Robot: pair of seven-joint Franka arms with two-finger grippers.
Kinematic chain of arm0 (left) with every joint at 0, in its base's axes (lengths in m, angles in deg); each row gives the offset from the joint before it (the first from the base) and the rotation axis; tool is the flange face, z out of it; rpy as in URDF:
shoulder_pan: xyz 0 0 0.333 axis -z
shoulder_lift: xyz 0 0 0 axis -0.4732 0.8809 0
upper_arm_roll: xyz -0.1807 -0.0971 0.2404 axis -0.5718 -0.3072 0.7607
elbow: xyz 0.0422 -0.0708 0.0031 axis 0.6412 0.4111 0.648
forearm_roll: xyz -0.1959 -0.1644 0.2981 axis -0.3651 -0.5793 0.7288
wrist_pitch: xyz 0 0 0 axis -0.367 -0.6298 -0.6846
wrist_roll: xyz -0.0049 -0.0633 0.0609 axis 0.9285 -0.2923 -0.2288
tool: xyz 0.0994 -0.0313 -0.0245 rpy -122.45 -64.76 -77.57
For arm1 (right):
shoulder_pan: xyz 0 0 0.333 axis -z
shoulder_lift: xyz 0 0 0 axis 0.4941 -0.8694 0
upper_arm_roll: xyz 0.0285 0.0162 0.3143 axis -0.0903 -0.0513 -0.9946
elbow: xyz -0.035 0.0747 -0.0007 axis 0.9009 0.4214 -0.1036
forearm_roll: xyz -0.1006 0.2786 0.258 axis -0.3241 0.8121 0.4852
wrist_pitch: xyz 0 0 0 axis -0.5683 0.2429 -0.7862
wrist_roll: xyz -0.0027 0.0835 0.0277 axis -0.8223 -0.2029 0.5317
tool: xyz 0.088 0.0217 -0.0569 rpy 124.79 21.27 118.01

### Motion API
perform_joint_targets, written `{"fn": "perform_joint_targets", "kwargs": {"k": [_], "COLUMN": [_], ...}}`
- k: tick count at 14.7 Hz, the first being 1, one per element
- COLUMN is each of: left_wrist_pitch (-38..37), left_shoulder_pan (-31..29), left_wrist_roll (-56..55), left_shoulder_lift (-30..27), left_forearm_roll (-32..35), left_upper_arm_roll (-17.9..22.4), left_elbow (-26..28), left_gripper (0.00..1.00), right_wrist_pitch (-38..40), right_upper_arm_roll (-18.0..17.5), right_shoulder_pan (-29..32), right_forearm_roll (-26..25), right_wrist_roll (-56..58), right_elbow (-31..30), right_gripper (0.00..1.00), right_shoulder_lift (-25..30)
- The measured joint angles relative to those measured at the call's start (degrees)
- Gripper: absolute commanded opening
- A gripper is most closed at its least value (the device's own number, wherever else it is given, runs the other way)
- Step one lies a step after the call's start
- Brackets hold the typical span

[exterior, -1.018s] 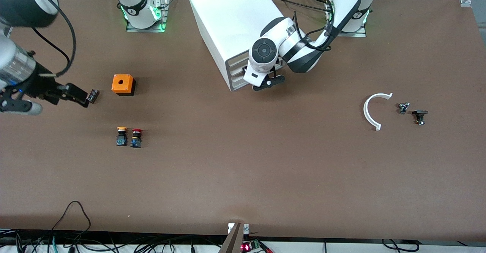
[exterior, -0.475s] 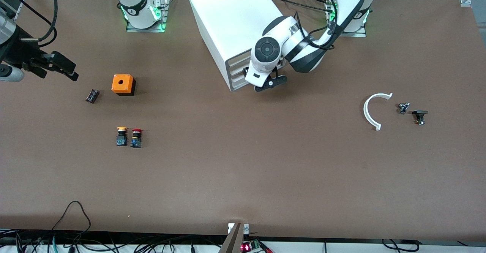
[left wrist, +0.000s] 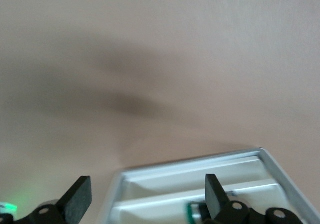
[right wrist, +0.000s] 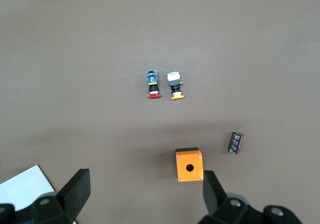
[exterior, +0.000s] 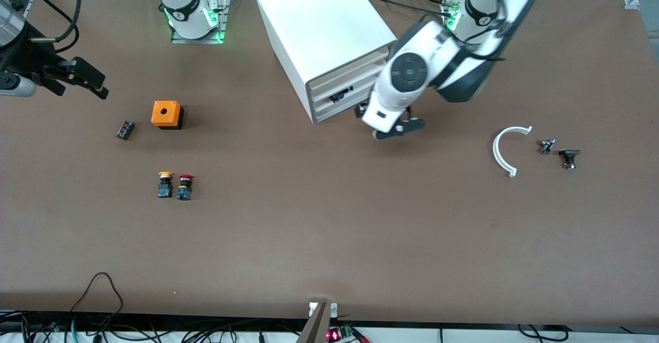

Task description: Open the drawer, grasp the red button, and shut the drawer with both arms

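The red-capped button (exterior: 185,186) stands on the table beside a yellow-capped one, nearer the front camera than the orange box; it also shows in the right wrist view (right wrist: 153,86). The white cabinet (exterior: 319,18) stands between the arms' bases. Its drawers are closed, with a small dark part showing on the front; the left wrist view shows their fronts (left wrist: 200,179). My left gripper (exterior: 391,126) is open and empty over the table just in front of the drawers (left wrist: 147,186). My right gripper (exterior: 87,83) is open and empty, up at the right arm's end (right wrist: 145,184).
The orange box with a hole (exterior: 166,114), a small dark cylinder (exterior: 125,130) and the yellow-capped button (exterior: 165,183) lie toward the right arm's end. A white curved piece (exterior: 507,150) and two small black parts (exterior: 569,157) lie toward the left arm's end.
My left gripper drew away from the cabinet front, which still shows closed drawers. My right gripper rose away from the dark cylinder.
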Motion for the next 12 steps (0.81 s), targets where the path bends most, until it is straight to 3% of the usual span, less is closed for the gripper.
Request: {"fn": "perform_joint_targets", "kwargs": {"k": [4,9,12], "left_wrist_pitch": [-10.00,-16.02,-16.49], "left_shoulder_pan": [-6.07,-12.59,-11.86], "left_wrist_roll": [13.96,31.90,45.57], "left_shoulder_lift": [-1.51,-1.79,-4.76], "left_forearm_roll": [1.91,1.95,1.63], "left_upper_arm_roll": [0.30,1.17,9.27], "left_elbow": [-9.21,-18.86,-19.77], "left_gripper": [1.00,1.00,1.00], "right_wrist_pitch": [0.00,0.00,0.00], "right_upper_arm_roll": [-0.23,-0.23,-0.23], "right_shoulder_pan": [0.22,0.38,0.39], "right_forearm_roll": [-0.06,-0.06,-0.06], "right_wrist_roll": [-0.04,-0.04,-0.04], "right_elbow": [0.18,0.19,0.50], "right_gripper": [1.00,1.00,1.00], "right_shoulder_lift": [0.09,0.11,0.16]}}
